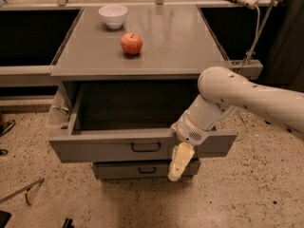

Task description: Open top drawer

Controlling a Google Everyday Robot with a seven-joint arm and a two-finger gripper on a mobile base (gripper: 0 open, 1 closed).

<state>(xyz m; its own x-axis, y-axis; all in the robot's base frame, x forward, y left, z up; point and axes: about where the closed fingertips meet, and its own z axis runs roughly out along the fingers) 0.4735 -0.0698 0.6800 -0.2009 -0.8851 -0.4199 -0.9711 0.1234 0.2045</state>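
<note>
Top drawer (95,148) front is where the gripper (176,167) hangs: its cream tip points down across the front's lower edge, right of the black loop handle (146,147), and whether it touches the metal cannot be told. Whether the gripper is spread or pressed together cannot be told either; it shows only as one pale piece, and it pinches nothing visible. Above it the white wrist sits at the drawer's front rim, and the thick white arm (247,96) runs up and off to the right edge of the view. The drawer itself stands wide open, drawn well out from under the cabinet top (161,42), its deep grey tray dark inside, with nothing to be made out in it. Its front is flat and reaches wider than the drawer below on both sides. That lower drawer (118,169) is narrower and shut, with its own small black handle (147,170); the gripper's tip overlaps its right part in this view. On the cabinet top a red apple (131,43) stands left of centre, and a white bowl (113,15) sits behind it, near the back left, the two apart. A cable (256,23) hangs down at the far right. Speckled floor (237,198) lies all around.
</note>
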